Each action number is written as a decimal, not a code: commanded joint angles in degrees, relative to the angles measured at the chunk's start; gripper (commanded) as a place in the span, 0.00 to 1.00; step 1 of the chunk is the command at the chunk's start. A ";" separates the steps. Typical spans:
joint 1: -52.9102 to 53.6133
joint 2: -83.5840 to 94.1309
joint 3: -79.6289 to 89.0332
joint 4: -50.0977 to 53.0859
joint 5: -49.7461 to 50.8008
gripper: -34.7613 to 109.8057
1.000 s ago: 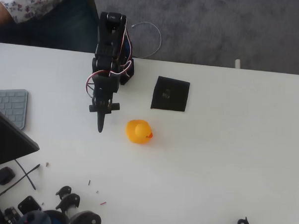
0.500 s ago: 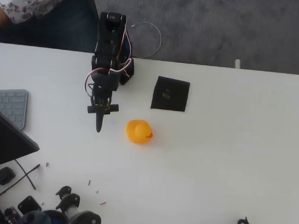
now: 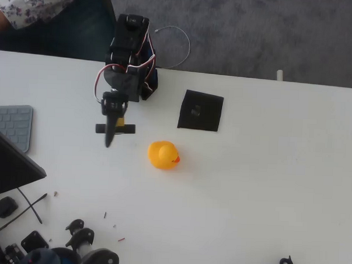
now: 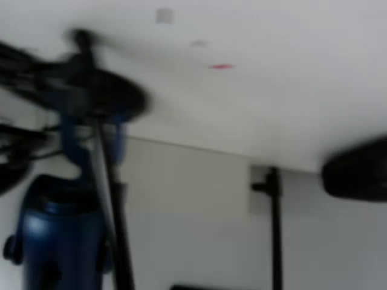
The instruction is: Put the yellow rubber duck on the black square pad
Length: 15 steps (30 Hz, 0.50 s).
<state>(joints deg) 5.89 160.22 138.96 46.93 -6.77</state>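
White tabletop [image 3: 267, 188] fills most of the overhead view, with grey carpet beyond its far edge. At the left edge a pale keyboard [image 3: 11, 125] and a dark slanted panel are seen, and small dark parts are scattered along the near edge. The black arm [image 3: 128, 60] is mounted at the far side of the table and is reached out over the bare surface to the left of the task's things. Its gripper [image 3: 109, 142] is seen as one narrow dark point with nothing held; whether the jaws are parted cannot be told from above, and the blurred wrist view gives no help.

The black square pad [image 3: 200, 111] is laid flat near the arm's base, to its right. The yellow rubber duck [image 3: 163, 155] is set on the table just below and left of the pad, apart from it, its beak turned to the right in the picture.

The duck is judged to be light, hollow and soft, so it would likely give under pressure and could squirt out of a tight pinch. A hold across the broad rounded body, low and from the sides, is judged safest; the head and beak are too small to be trusted.
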 commanded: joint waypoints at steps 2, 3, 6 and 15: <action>2.55 0.79 -3.87 -0.62 -2.90 0.44; 2.46 0.26 -4.57 -0.62 -4.75 0.44; 2.37 0.18 -6.77 -0.62 -12.48 0.44; -13.97 0.09 -8.00 0.09 -39.73 0.44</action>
<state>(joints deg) -2.81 159.96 133.24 47.20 -40.43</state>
